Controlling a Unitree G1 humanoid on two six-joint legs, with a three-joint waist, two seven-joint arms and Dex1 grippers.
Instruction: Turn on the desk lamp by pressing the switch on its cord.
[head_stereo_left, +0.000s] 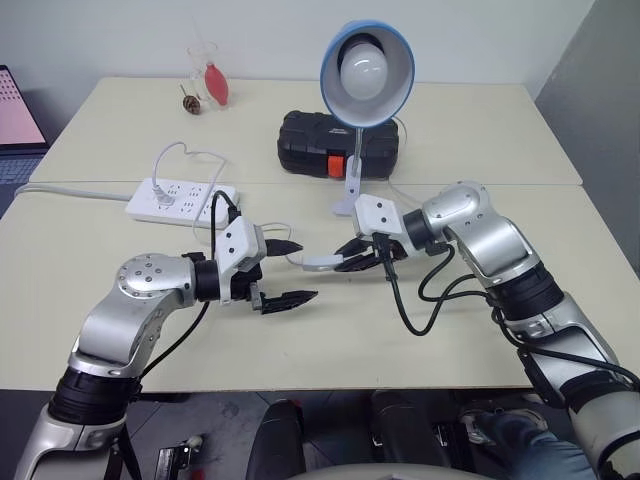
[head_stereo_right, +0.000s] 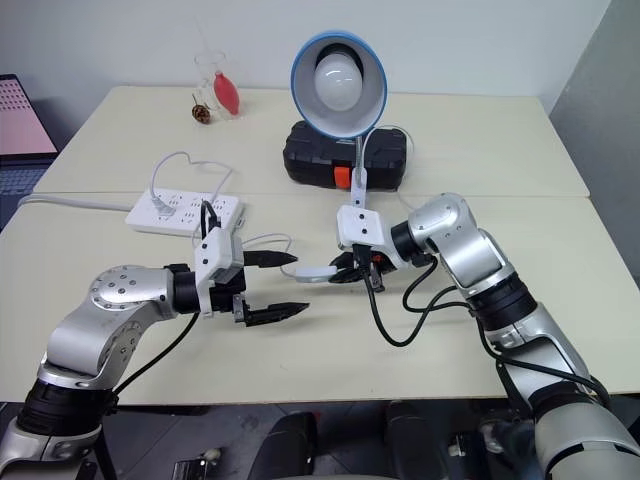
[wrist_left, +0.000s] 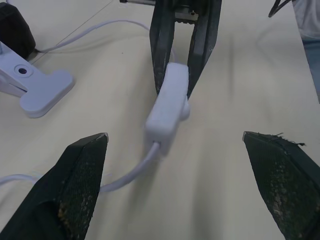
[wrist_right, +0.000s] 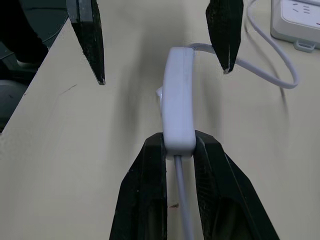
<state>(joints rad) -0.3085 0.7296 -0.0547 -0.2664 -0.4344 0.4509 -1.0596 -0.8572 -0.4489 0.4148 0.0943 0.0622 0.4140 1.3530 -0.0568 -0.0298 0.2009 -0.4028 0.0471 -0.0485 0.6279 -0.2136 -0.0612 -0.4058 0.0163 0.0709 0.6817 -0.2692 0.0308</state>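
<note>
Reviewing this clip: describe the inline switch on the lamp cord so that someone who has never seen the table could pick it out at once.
Start at the desk lamp with the round blue shade and drop to the cream table in front of its white base. There the right gripper pinches one end of a small elongated white plastic switch, held off the tabletop. Unlike the flat white multi-socket power strip to the robot's left, it is slim, with thin white cord at its ends.

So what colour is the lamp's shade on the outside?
Blue, white inside; the desk lamp shows best in the left eye view.
</note>
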